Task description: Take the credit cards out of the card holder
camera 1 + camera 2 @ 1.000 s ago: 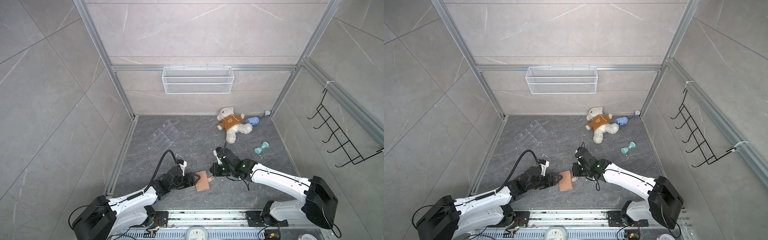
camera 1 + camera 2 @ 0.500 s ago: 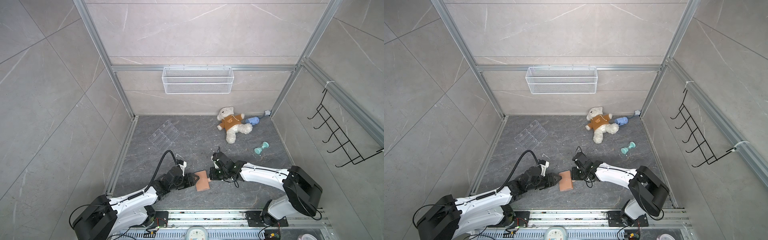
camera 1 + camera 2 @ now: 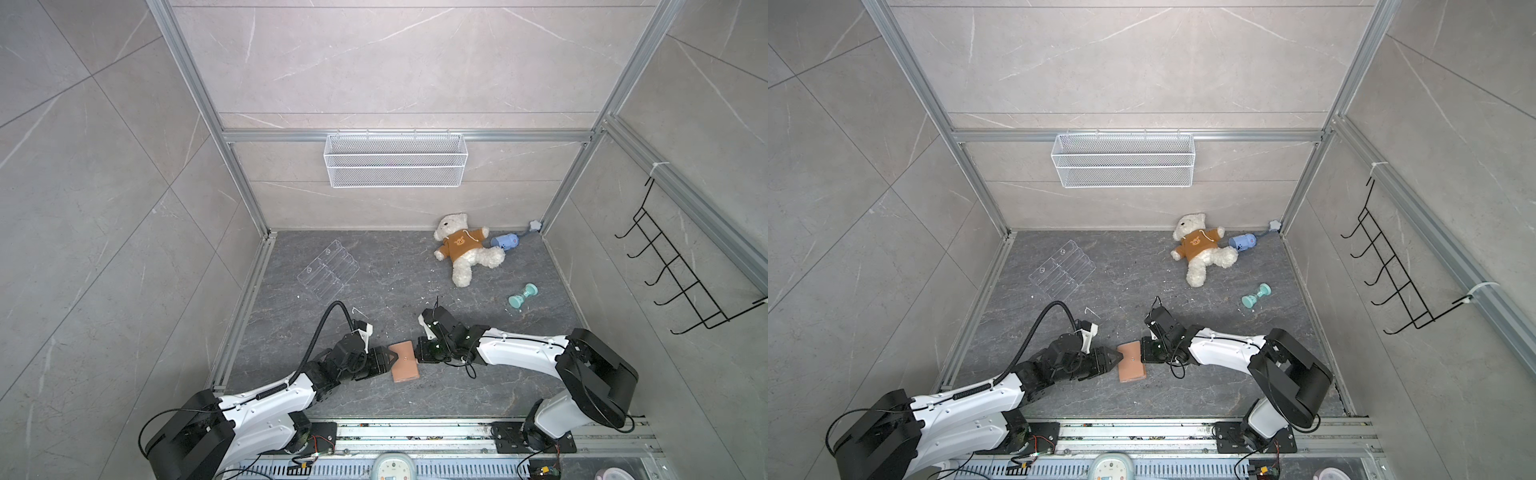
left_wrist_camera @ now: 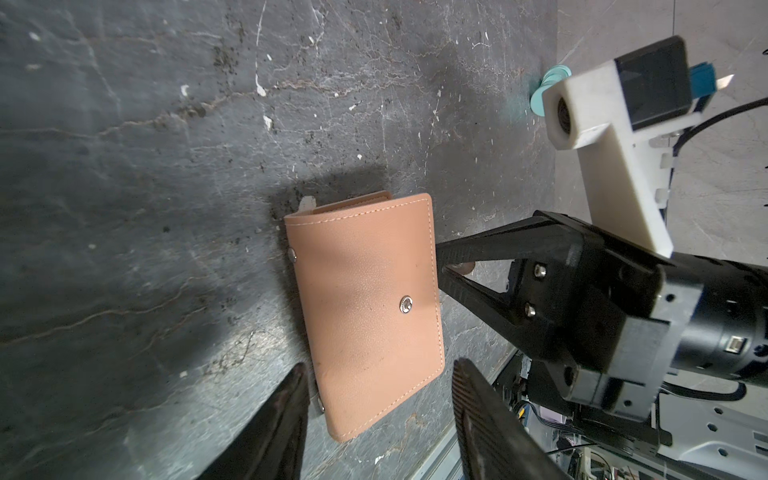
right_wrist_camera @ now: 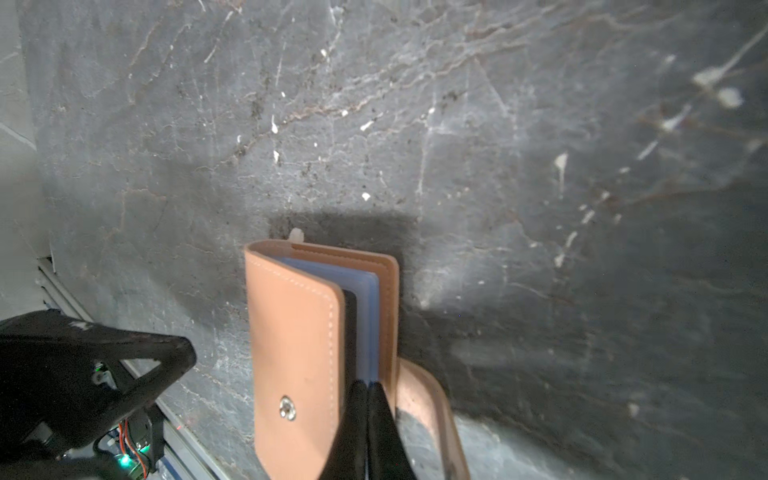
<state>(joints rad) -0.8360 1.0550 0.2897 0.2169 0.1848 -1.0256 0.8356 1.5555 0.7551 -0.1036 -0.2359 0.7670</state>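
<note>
Card holder [image 4: 365, 299]: lying ajar, credit card [image 5: 350, 332] showing beside blue sleeves [image 5: 368, 316]. Right gripper [image 5: 366, 386]: sitting closed at its open edge. Left gripper [image 4: 380, 370]: straddling its end, gaping.

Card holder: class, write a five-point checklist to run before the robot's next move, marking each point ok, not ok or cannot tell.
1. Strap tab unsnapped: ok, it lies loose beside the card holder.
2. Cover opened wide: not ok, only slightly lifted.
3. Credit card in sight: ok, a dark edge shows beside the blue sleeves.
4. Right gripper holding a card: cannot tell; jaws shut, tips at the sleeves' edge.
5. Left gripper bracing the holder: cannot tell; its open jaws straddle one end.
</note>
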